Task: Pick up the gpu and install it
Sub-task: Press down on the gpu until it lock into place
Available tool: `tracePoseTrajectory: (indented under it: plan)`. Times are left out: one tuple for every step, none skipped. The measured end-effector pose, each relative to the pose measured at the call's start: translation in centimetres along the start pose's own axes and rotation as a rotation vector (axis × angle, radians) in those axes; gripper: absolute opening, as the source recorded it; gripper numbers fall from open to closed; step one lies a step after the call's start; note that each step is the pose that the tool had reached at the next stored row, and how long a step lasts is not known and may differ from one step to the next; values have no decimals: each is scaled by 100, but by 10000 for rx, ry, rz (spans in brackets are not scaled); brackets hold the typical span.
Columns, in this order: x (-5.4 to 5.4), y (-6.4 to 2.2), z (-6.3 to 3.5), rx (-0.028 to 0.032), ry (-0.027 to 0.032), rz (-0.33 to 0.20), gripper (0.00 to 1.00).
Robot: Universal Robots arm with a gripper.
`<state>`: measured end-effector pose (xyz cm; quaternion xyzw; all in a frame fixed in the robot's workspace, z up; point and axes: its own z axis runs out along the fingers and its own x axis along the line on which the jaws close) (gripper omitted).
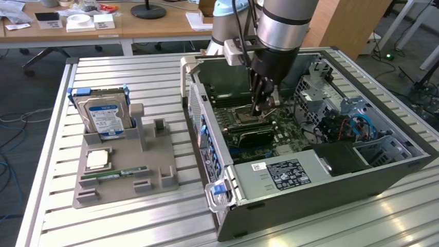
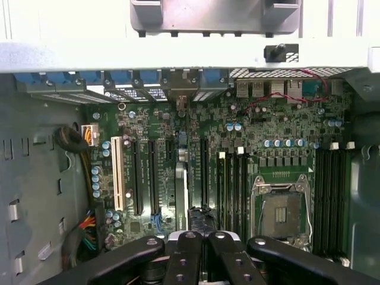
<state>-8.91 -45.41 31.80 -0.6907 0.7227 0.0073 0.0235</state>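
- Exterior view, item one: one arm reaches down into the open computer case (image 1: pixel 274 170), which lies on its side on the slatted tabletop (image 1: pixel 137 77) at the exterior view's right. This puts the motherboard (image 1: pixel 288 141) face-up, so it can be reached from straight above.
- Gripper (image 1: pixel 260 109): one, low over the middle of the board, near the empty processor socket (image 1: pixel 241 114). It is together, clamped on nothing. In the wrist view the gripper (image 2: pixel 205 240) shows as dark linkage bars.
- The gpu (image 1: pixel 252 136): one dark flat card standing on its long edge on the board, just beside the gripper and nearer the camera. In the wrist view the gpu (image 2: pixel 180 196) shows edge-on as a thin strip among the expansion slots, close to the gripper. It is upright because a card enters its slot edge-first. By judgement it is at or in the slot; full seating cannot be confirmed.
- White expansion slot (image 2: pixel 116 175): one, well apart from the card, with dark slots between them.
- Grey parts holder (image 1: pixel 127 170): one, at the exterior view's left, with upright brackets that keep the parts separated.
- Hard drive (image 1: pixel 104 119): one labelled unit, propped upright in the holder.
- Memory stick (image 1: pixel 113 174): one, standing on its long edge in the holder.
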Motion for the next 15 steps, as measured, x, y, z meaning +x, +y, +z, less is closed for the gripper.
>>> tracePoseTrajectory:
  plan:
    - [-1,0,-20,-1,2,1,11]
    - [-2,-1,-49,0,1,2,11]
    - [-3,-3,-72,1,-1,0,11]
    - [-4,-4,-93,0,1,-1,11]
    - [-4,-4,-101,1,0,0,11]
    - [-4,-4,-100,1,-2,-1,11]
    - [-4,-4,-100,1,-2,-1,11]
    - [-4,-4,-100,1,-2,-1,11]
    - [-4,-4,-100,1,-2,-1,11]
    - [-4,-4,-101,0,0,-1,11]
    - [-4,-4,-101,0,0,-1,11]
    - [-4,-4,-101,0,0,-1,11]
    - [-4,-3,-101,0,0,-1,11]
    - [-4,-4,-101,0,0,-1,11]
    - [-4,-4,-101,0,0,-1,11]
